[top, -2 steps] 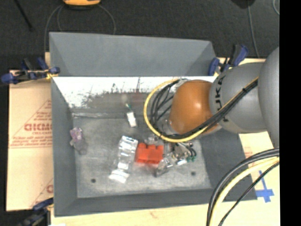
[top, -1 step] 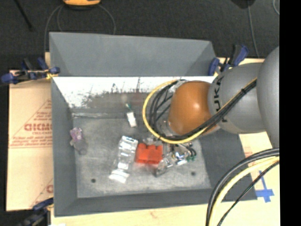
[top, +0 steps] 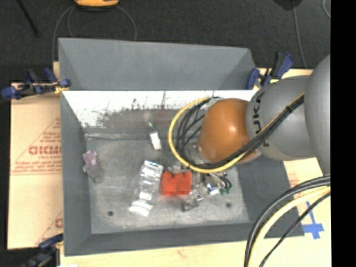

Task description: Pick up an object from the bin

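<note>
My gripper [top: 207, 189] hangs low over the middle-right of the bin floor, mostly hidden under the arm's orange cover. A red blocky thing [top: 176, 183] lies directly to its left, touching or nearly touching it. Left of the red thing lies a clear plastic pack [top: 146, 187], stretched toward the bin's front.
A small white piece [top: 155, 141] lies near the back wall. A pale purple thing [top: 92, 163] rests by the left wall. The arm and its looped cables cover the bin's right side.
</note>
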Controlling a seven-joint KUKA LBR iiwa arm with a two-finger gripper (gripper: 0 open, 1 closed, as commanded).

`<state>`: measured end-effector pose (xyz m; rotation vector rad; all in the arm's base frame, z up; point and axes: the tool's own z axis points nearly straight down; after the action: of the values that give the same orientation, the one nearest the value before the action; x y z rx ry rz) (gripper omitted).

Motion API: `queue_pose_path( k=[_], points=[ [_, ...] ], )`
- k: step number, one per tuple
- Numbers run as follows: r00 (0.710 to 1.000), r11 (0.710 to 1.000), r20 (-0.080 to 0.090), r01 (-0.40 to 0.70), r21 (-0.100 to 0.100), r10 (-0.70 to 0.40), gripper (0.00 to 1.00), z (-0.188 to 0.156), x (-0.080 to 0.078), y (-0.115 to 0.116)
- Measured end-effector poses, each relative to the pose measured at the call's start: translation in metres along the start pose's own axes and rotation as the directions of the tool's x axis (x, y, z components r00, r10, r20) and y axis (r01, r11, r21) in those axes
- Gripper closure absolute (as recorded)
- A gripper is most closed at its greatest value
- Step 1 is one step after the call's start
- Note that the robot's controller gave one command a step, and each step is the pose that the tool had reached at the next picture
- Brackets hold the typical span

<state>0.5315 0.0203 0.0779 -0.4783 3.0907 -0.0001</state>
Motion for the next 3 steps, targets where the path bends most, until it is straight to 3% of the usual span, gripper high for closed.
queue_pose_path(
  k=[1,2,3],
  points=[
    [0.992,0.992,0.014,-0.123,0.002,0.123,0.0,0.0001,0.0155,0.0021],
    [1.0,1.0,0.013,0.014,0.005,-0.014,0.0,0.0002,0.0154,0.0054],
    [0.999,1.0,0.01,0.03,0.007,-0.03,0.0,0.0003,0.0125,0.0097]
  ],
)
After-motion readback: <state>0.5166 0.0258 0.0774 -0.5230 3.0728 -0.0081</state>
